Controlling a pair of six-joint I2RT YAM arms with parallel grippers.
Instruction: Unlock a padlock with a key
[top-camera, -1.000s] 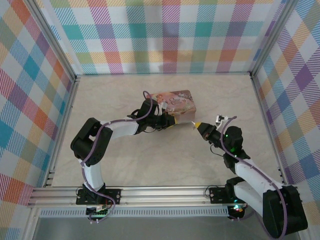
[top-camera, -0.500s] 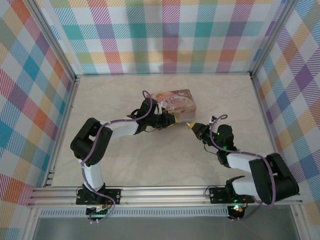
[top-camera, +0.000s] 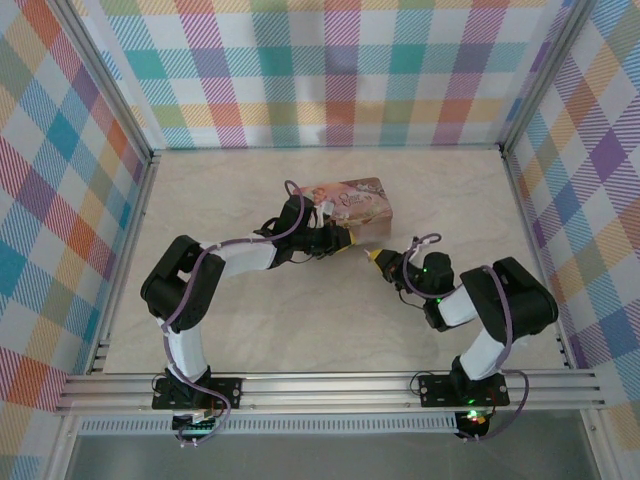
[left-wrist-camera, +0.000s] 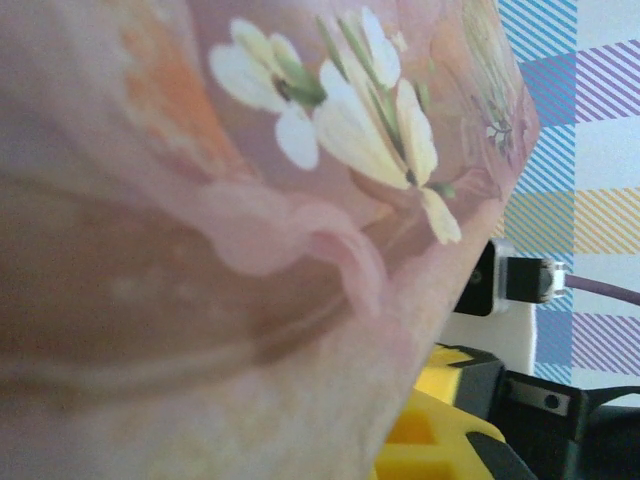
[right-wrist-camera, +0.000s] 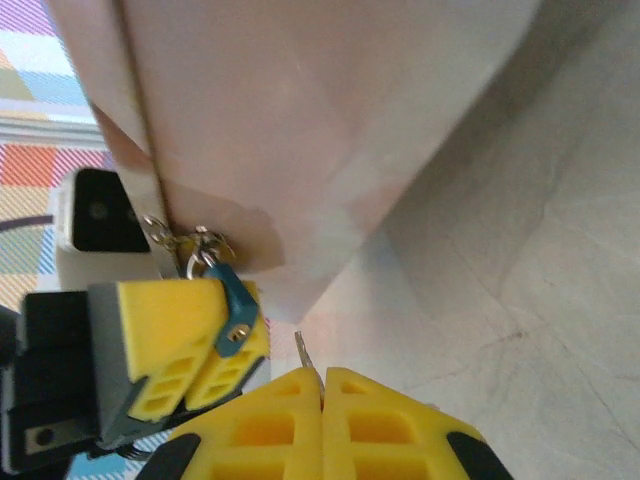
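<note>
The tiny blue padlock (right-wrist-camera: 232, 302) hangs by its thin shackle from the clasp of the pink flowered tin (right-wrist-camera: 300, 120). My left gripper (right-wrist-camera: 222, 335) is shut on the padlock's body at the tin's front edge (top-camera: 345, 240). Its keyhole end faces down toward my right gripper. My right gripper (right-wrist-camera: 322, 372) is shut on the key (right-wrist-camera: 302, 350), whose thin tip sticks up from the yellow fingers a short gap to the right of and below the padlock. From above, the right gripper (top-camera: 374, 256) sits just right of the left one. The tin's side (left-wrist-camera: 250, 200) is close against the left wrist camera.
The tin (top-camera: 355, 205) lies on the pale marbled tabletop (top-camera: 250, 330) near the middle. Plaid walls and a metal frame (top-camera: 150, 160) enclose the table. The right arm is folded low at the right (top-camera: 500, 300); its yellow fingers (left-wrist-camera: 440, 430) appear past the tin's corner.
My right gripper has moved left and slightly down toward the tin and the left gripper, its arm folding in. The left arm and the tin have stayed put.
</note>
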